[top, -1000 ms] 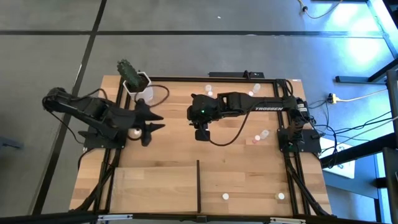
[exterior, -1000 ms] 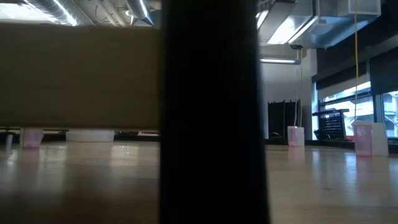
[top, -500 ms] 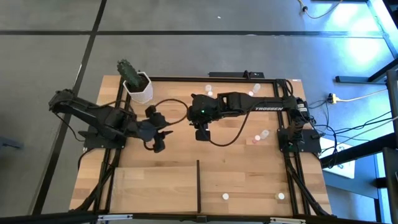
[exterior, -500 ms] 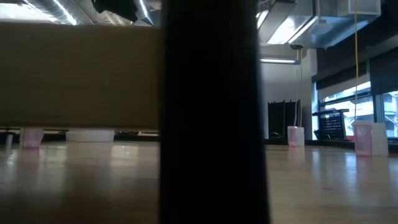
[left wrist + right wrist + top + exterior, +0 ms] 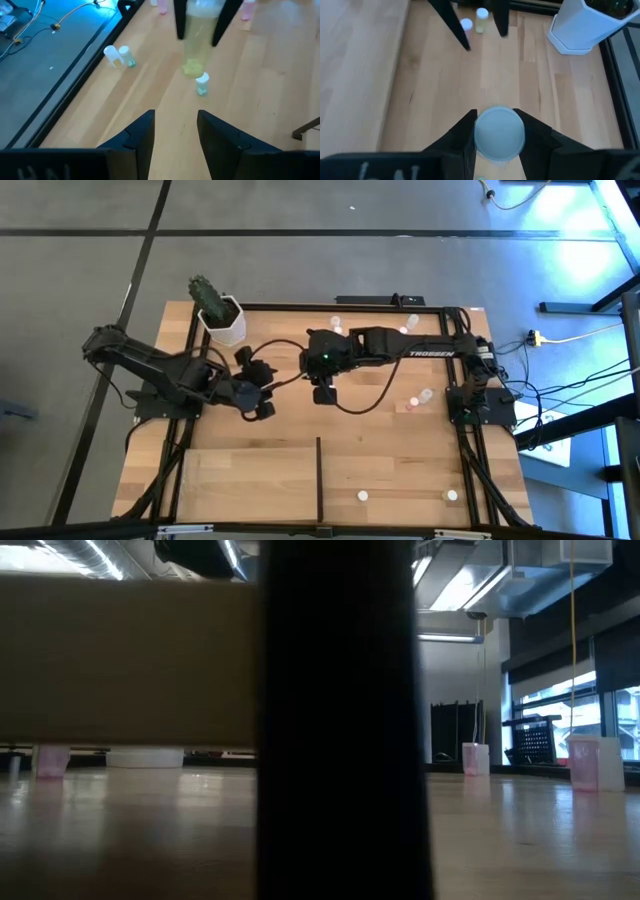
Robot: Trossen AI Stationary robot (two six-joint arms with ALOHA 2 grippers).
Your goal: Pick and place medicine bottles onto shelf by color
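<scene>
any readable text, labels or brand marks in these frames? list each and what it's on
"TROSSEN" in white letters along the right arm's forearm, high view.
Medicine bottles: no label readable in any view.
White cactus pot: no markings visible.
Nothing else legible.

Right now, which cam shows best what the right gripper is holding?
Right wrist view: the right gripper is clamped on a white-capped bottle, cap filling the gap. Left wrist view shows that bottle side-on, yellowish, between dark fingers. High view hides it under the gripper. Low view shows nothing of it.
</scene>
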